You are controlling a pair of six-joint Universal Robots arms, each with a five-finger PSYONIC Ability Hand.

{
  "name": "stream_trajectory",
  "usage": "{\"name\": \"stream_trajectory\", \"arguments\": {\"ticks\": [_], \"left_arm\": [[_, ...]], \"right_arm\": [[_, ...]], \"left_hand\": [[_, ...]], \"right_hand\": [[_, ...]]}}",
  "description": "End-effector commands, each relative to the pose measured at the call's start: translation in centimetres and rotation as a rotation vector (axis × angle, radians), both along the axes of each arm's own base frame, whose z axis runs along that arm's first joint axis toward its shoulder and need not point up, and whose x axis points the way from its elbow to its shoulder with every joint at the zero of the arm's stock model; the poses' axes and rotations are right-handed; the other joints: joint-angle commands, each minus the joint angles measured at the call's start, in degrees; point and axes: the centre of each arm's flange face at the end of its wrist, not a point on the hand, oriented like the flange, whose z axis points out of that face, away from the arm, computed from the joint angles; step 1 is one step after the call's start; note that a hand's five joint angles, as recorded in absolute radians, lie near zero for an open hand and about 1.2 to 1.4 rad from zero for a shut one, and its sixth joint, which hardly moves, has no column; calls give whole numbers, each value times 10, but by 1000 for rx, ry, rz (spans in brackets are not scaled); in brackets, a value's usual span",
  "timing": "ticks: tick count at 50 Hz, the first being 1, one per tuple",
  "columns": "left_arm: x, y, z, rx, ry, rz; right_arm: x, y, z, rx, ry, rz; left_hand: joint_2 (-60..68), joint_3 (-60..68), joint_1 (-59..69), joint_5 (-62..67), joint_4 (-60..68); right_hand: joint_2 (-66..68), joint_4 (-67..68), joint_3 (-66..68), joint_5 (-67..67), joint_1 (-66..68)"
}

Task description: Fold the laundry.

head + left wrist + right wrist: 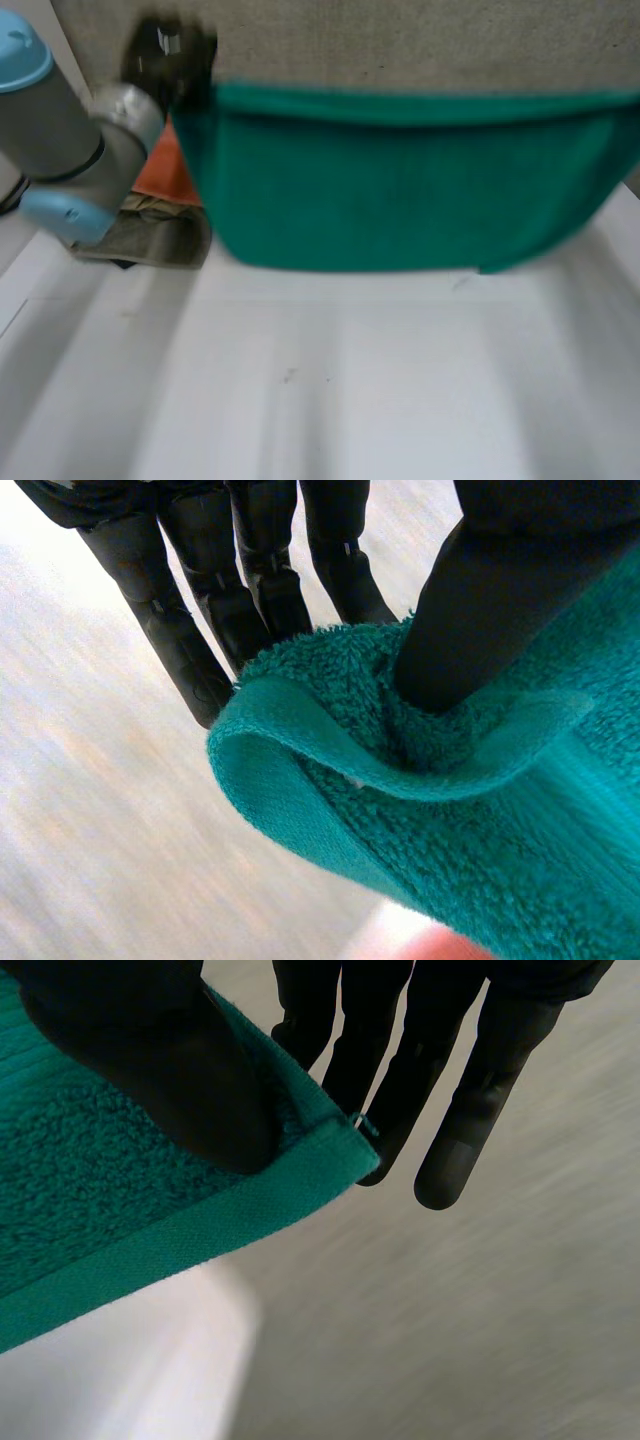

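Above the white bench (350, 400), a green towel (400, 190) hangs spread out flat, its upper hem running level across the head view.

The left robot hand (170, 55) is at the towel's upper left corner. In the left wrist view its thumb (480, 620) presses into the rumpled corner, where the hem rolls over. The straight fingers (250, 600) lie behind the cloth, so the corner is pinched between them.

The right robot hand (170, 1070) is clamped likewise on the opposite corner, thumb on the terry face just inside the hem and straight fingers (480, 1090) behind.

Beside the left arm (70, 140), an orange cloth (165, 175) lies on a beige cloth (150, 240) near the towel's left edge.
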Motion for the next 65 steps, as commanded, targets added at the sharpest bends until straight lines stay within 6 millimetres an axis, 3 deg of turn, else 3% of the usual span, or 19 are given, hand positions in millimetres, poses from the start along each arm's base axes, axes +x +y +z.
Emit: {"name": "stream_trajectory", "arguments": {"ticks": [1, 5, 7, 9, 16, 22, 27, 29, 32, 34, 35, 41, 45, 50, 53, 60, 63, 64, 65], "left_arm": [[-4, -10, 83, -421, 343, -78], [3, -17, 74, -364, 366, -37], [1, -17, 64, -319, 354, -33], [-3, -17, 41, -228, 324, -31], [-4, -13, -41, 13, 220, -9], [-11, 7, -109, 211, 117, -8], [-6, 47, -159, 440, -60, 0], [1, 60, -168, 510, -108, 7], [16, 89, -162, 606, -158, 15], [23, 104, -159, 642, -180, 17], [29, 121, -156, 679, -199, 17], [53, 175, -147, 767, -292, 16], [62, 190, -141, 756, -389, 10], [68, 174, -133, 682, -447, 38], [67, 158, -125, 633, -426, 59], [52, 128, -141, 588, -413, 50], [34, 94, -125, 450, -362, 50], [27, 85, -118, 402, -344, 45], [9, 67, -98, 291, -299, 31]], "right_arm": [[5, -13, 73, -480, -122, 4], [3, -15, 75, -498, -120, 4], [4, -18, 64, -459, -121, 9], [5, -21, 52, -419, -118, 10], [10, -33, -34, -96, -91, 46], [12, -19, -113, 220, -68, 88], [12, 5, -143, 382, 3, 103], [10, 20, -156, 477, 65, 112], [8, 41, -157, 562, 152, 122], [1, 68, -148, 645, 241, 121], [-4, 78, -143, 680, 274, 117], [-33, 137, -128, 859, 449, 118], [-38, 147, -125, 855, 510, 142], [-37, 136, -120, 775, 452, 125], [-40, 114, -121, 702, 366, 82], [-27, 78, -138, 643, 292, 101], [-22, 58, -124, 552, 298, 85], [-18, 39, -108, 461, 281, 49], [-17, 29, -98, 410, 264, 20]], "left_hand": [[117, 121, 147, 154, 111], [117, 121, 147, 154, 111], [117, 121, 147, 154, 111], [117, 121, 147, 154, 111], [117, 121, 147, 154, 111], [117, 121, 147, 154, 111], [117, 121, 147, 154, 111], [117, 121, 147, 154, 111], [117, 121, 147, 154, 111], [117, 121, 147, 154, 111], [117, 121, 147, 154, 111], [117, 121, 147, 154, 111], [117, 121, 147, 154, 111], [117, 121, 147, 154, 111], [117, 121, 147, 154, 111], [117, 121, 147, 154, 111], [117, 121, 147, 154, 111], [117, 121, 147, 154, 111], [117, 121, 147, 154, 111]], "right_hand": [[124, 112, 115, 130, 156], [124, 112, 115, 130, 156], [124, 112, 115, 130, 156], [124, 112, 115, 130, 156], [124, 112, 115, 130, 156], [124, 112, 115, 130, 156], [124, 112, 115, 130, 156], [124, 112, 115, 130, 156], [124, 112, 115, 130, 156], [124, 112, 115, 130, 156], [124, 112, 115, 130, 156], [124, 112, 115, 130, 156], [124, 112, 115, 130, 156], [124, 112, 115, 130, 156], [124, 112, 115, 130, 156], [124, 112, 115, 130, 156], [124, 112, 115, 130, 156], [124, 112, 115, 130, 156], [124, 112, 115, 130, 156]]}}
